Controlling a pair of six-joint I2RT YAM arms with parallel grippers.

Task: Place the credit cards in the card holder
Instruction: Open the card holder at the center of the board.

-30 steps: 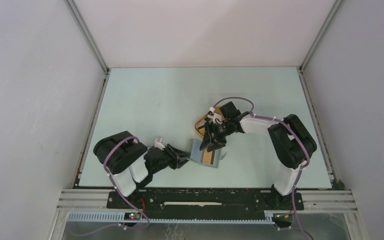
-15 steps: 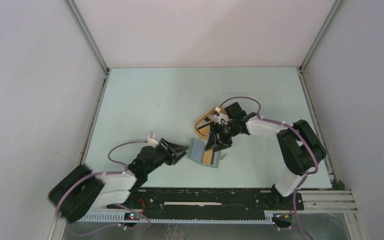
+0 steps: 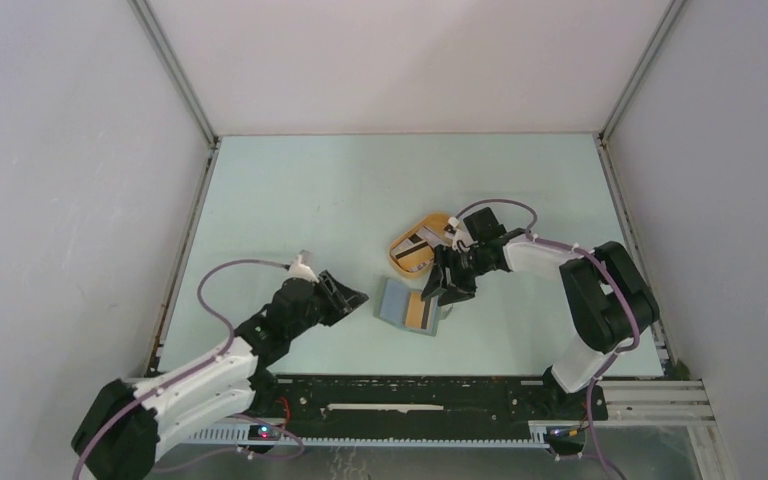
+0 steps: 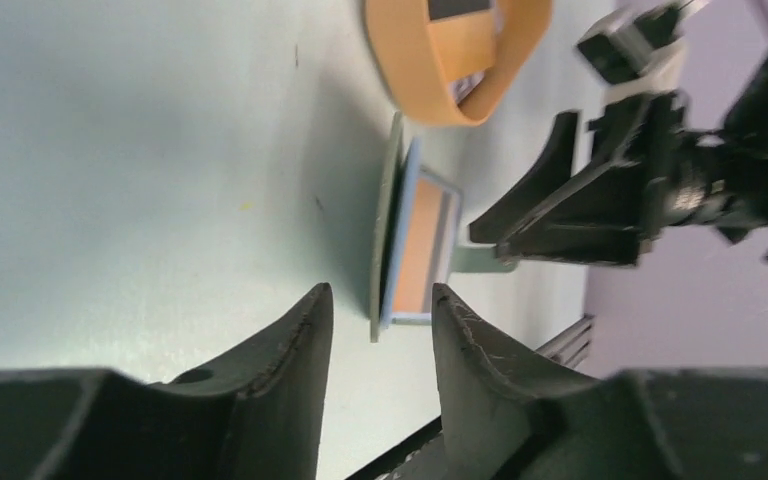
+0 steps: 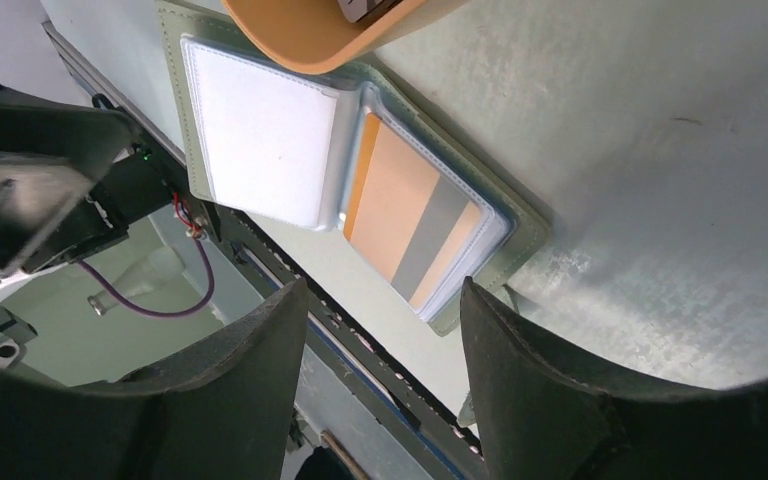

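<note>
The card holder (image 3: 396, 302) lies open on the table with its left flap tilted up, its whitish inner panel (image 5: 260, 140) on one side. A tan credit card with a grey stripe (image 5: 410, 215) sits in its clear sleeve (image 3: 422, 313). More credit cards (image 3: 415, 247) lie in the orange tray. My left gripper (image 3: 356, 297) hovers open just left of the holder, apart from it, and sees it edge-on (image 4: 390, 240) past its tips (image 4: 378, 292). My right gripper (image 3: 448, 291) is open and empty over the holder's right edge (image 5: 382, 285).
The orange oval tray (image 3: 401, 264) stands right behind the card holder, its rim (image 4: 430, 85) almost touching it. The black rail (image 3: 410, 385) of the arm bases runs along the near table edge. Grey walls enclose the table on three sides.
My left gripper has let go of the holder's left edge, opened and drawn back a little while its arm swung low to the left. The right gripper has shifted rightward off the holder's middle.
</note>
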